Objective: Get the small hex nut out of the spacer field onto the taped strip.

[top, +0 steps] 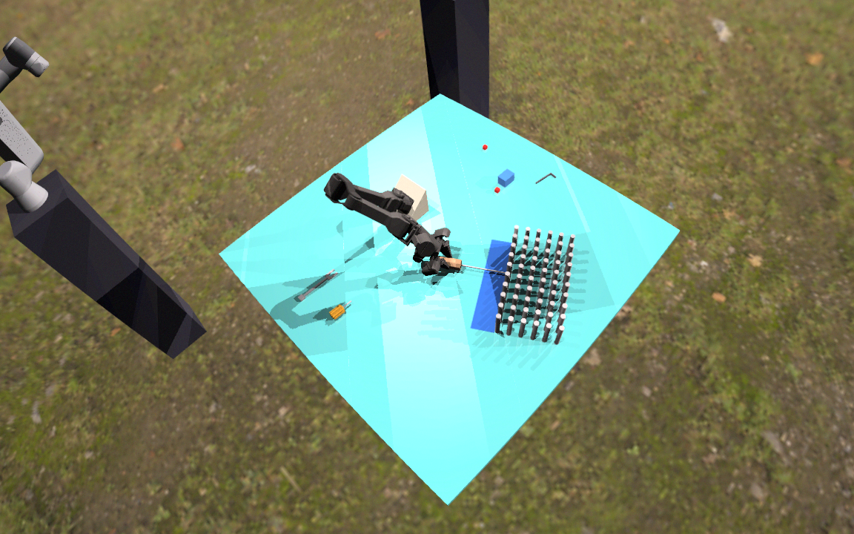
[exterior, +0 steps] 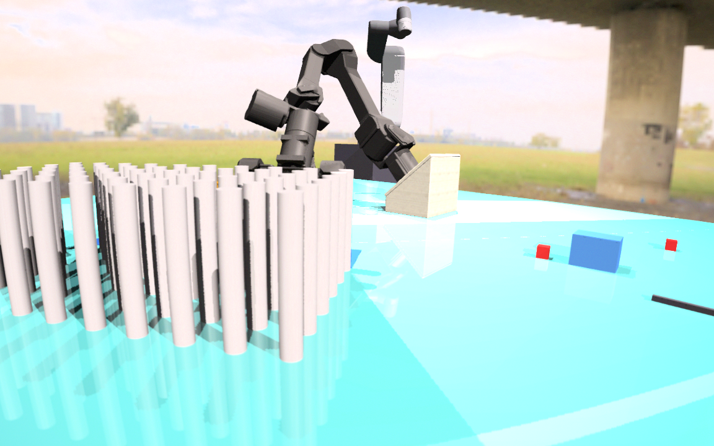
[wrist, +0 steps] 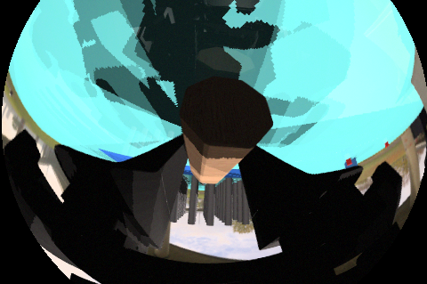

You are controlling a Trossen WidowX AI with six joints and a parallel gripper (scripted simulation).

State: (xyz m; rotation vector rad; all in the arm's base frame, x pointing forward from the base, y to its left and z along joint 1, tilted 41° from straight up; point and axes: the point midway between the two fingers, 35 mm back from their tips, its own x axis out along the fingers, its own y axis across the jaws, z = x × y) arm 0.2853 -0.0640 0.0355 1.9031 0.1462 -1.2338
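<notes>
Claw (top: 448,265) (wrist: 213,141) grips the wooden handle (top: 452,264) (wrist: 217,157) of a thin-shafted tool reaching across the blue strip (top: 485,306) to the upright spacers (top: 528,322) (exterior: 291,277) (wrist: 210,204); the nut is indiscernible.

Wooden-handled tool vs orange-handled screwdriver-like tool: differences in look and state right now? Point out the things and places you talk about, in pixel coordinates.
The wooden-handled tool (top: 452,264) (wrist: 227,117) is shut in the gripper (top: 445,260) (wrist: 213,141); the orange-handled tool (top: 337,311) lies on the table.

The wooden-handled tool's shaft looks long, reaching to the spacer field's front edge; the orange-handled tool's shaft looks short and ends well away from the spacers (top: 540,323) (exterior: 290,277).

Both have a pale, thin shaft.
</notes>
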